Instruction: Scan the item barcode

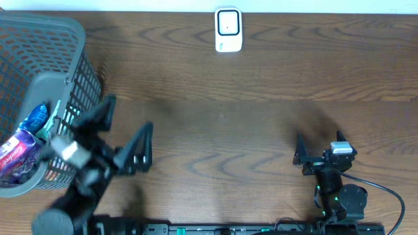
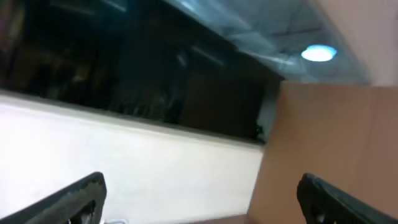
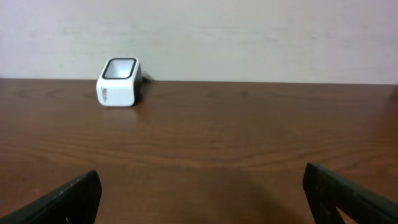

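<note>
So where we're at: both sets of jaws are spread wide with nothing in them. The left gripper (image 1: 128,116) hangs just beside the grey basket (image 1: 83,72), tipped up so its wrist view only shows wall and ceiling, and the right gripper (image 1: 319,140) is held above the table (image 1: 261,98), well apart from everything. The stuff to scan is in the basket at the left edge: a purple packet (image 1: 16,155) with a blue packet (image 1: 36,117) next to it. We can't tell which one is meant, and no barcode shows from here. Both look like thin foil pouches, so we'd guess light, soft, crinkly and a bit slippery — squeeze the middle and it'll likely buckle or slide out. Our pick would be to pinch a sealed edge near the top, keeping the flat faces clear so the code can face the white scanner (image 1: 228,29) at the far side of the table.
</note>
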Action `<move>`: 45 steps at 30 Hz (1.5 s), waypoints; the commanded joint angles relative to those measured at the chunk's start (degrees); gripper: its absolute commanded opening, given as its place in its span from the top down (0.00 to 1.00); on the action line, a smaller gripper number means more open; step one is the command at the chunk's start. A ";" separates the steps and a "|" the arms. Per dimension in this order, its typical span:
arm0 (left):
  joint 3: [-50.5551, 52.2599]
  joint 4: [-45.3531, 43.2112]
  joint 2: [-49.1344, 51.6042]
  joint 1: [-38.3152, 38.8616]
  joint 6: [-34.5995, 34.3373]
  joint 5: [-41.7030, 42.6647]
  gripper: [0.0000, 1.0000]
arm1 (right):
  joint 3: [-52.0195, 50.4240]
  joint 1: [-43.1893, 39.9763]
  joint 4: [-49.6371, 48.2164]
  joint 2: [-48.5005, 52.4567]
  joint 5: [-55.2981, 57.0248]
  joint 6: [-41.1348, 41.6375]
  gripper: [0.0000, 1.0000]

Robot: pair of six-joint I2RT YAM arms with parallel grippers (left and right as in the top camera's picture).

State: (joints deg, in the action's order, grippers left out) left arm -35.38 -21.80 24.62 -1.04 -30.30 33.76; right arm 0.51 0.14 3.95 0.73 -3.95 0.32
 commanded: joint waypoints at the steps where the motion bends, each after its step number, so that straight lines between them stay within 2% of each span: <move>1: -13.94 13.49 11.37 -0.20 8.28 0.04 0.02 | -0.17 0.33 0.11 -0.20 0.42 -0.81 0.01; 2: -20.96 23.45 16.31 -0.20 12.39 -2.60 0.02 | -0.17 0.33 0.11 -0.20 0.44 -0.81 0.01; 3: -24.24 28.28 18.47 -0.20 14.08 -4.90 0.02 | -0.17 0.33 0.11 -0.20 0.42 -0.81 0.01; 4: -33.88 41.22 24.94 -0.17 19.28 -11.85 0.02 | -0.17 0.33 0.13 -0.20 0.44 -0.81 0.01; 6: -43.39 51.54 31.43 -0.20 25.66 -18.80 0.02 | -0.17 0.33 0.13 -0.20 0.44 -0.81 0.01; 8: -51.84 58.97 37.27 -0.26 30.91 -28.09 0.02 | -0.17 0.33 0.13 -0.20 0.44 -0.81 0.01; 10: -62.31 65.26 44.94 -2.23 32.87 -46.58 0.02 | -0.17 0.33 0.13 -0.20 0.44 -0.81 0.01; 12: -66.73 66.75 48.68 -5.51 32.87 -52.28 0.02 | -0.17 0.33 0.11 -0.20 0.44 -0.81 0.01; 15: -68.94 68.39 52.04 -12.59 31.89 -52.94 0.02 | -0.17 0.33 0.11 -0.20 0.44 -0.81 0.01; 17: -68.87 73.85 56.59 -23.87 27.30 -52.87 0.02 | -0.17 0.33 0.11 -0.20 0.44 -0.81 0.01; 19: -68.74 77.57 59.14 -27.96 25.22 -50.71 0.02 | -0.17 0.33 0.11 -0.17 0.44 -0.81 0.01; 23: -68.72 78.84 61.42 -29.55 25.07 -45.16 0.02 | -0.17 0.33 0.13 -0.20 0.44 -0.81 0.01; 28: -66.34 82.90 62.73 -31.08 24.13 -45.22 0.02 | -0.17 0.33 0.11 -0.20 0.42 -0.81 0.01; 29: -65.79 83.30 63.08 -31.74 22.77 -45.40 0.02 | -0.17 0.33 0.11 -0.20 0.44 -0.81 0.01; 33: -60.94 86.23 68.06 -37.40 8.98 -45.31 0.02 | -0.17 0.33 0.11 -0.20 0.44 -0.81 0.01; 34: -60.24 86.71 69.20 -38.14 8.28 -45.27 0.02 | -0.17 0.33 0.13 -0.20 0.44 -0.81 0.01; 39: -59.45 90.33 75.45 -39.56 8.31 -44.41 0.02 | -0.17 0.33 0.11 -0.20 0.44 -0.81 0.01; 45: -59.45 89.96 80.91 -39.36 8.57 -43.91 0.02 | -0.17 0.33 0.13 -0.20 0.44 -0.81 0.01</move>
State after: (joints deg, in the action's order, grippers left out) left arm -94.85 68.58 103.66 -40.45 -21.04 -10.68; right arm 0.51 0.14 3.97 0.73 -3.79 0.32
